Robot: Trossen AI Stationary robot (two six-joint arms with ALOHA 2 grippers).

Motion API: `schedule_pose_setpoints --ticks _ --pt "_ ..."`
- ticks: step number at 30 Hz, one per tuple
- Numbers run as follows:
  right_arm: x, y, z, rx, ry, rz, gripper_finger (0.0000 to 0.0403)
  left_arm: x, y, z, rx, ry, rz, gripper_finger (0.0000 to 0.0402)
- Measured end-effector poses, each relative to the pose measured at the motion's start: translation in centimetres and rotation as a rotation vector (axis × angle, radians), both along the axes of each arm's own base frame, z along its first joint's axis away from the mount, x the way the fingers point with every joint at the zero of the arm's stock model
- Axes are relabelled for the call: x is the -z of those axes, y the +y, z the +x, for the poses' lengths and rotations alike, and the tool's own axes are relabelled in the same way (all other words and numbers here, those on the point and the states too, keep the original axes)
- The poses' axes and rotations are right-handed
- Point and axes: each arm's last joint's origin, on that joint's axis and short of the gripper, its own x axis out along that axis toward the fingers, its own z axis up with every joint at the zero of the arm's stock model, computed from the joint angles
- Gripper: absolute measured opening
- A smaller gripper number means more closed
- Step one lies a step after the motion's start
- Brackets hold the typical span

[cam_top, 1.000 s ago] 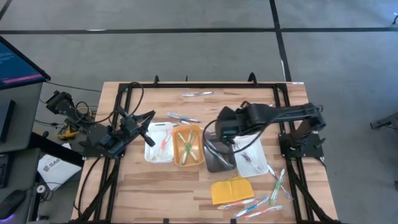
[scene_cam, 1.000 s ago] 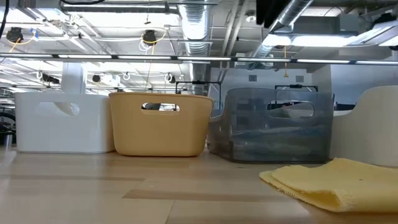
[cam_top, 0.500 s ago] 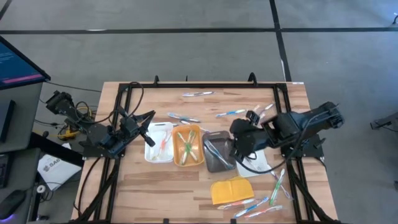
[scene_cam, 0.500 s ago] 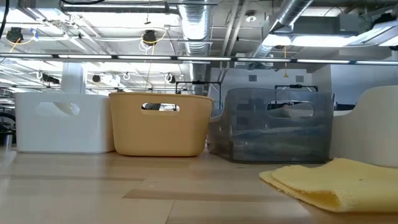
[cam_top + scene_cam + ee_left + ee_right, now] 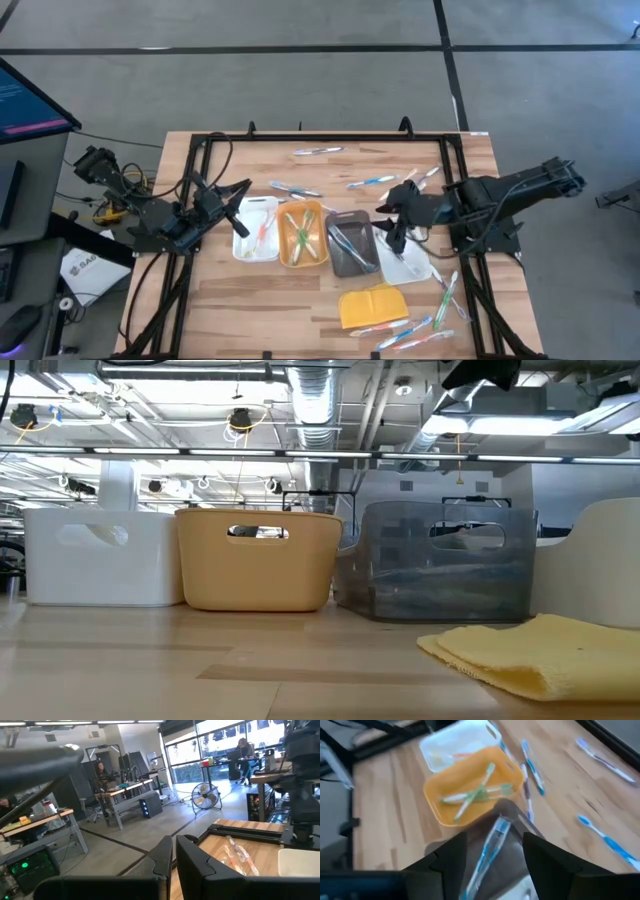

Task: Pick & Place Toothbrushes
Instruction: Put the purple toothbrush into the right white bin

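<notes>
Toothbrush (image 5: 489,847) (blue) lies in grey tray (image 5: 505,810) beyond open right jaws.

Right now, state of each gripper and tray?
left gripper: shut, empty, parked at the table's left edge
right gripper: open, empty
white tray: holds toothbrushes
orange tray: holds green toothbrushes
grey tray: holds a blue toothbrush
</notes>
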Motion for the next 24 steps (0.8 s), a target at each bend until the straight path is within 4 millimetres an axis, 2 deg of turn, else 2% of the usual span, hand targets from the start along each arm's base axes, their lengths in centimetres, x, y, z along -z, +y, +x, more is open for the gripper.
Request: schedule_pose_setpoints --ticks 6,10,15,19,24 --pt "0.4 -1.9 -1.5 -0.053 -0.098 -0.01 0.0185 0.0 0.0 0.0 0.021 -0.005 0.004 0.0017" --pt "0.2 -2.6 -1.9 -0.168 -0.114 -0.121 0.0187 0.0 0.0 0.0 0.021 -0.003 0.006 0.0017" --pt "0.7 -2.9 -1.5 -0.199 -0.174 -0.207 0.0186 -0.1 0.1 0.3 0.057 0.036 0.073 0.0017" --pt "1.2 -3.3 -0.8 -0.211 -0.245 -0.277 0.0183 -0.2 0.6 0.8 0.133 -0.005 0.081 0.0017" --pt "2.1 -4.4 -0.6 -0.176 -0.229 -0.312 0.0184 0.1 1.2 1.9 0.202 -0.033 0.084 0.0017"
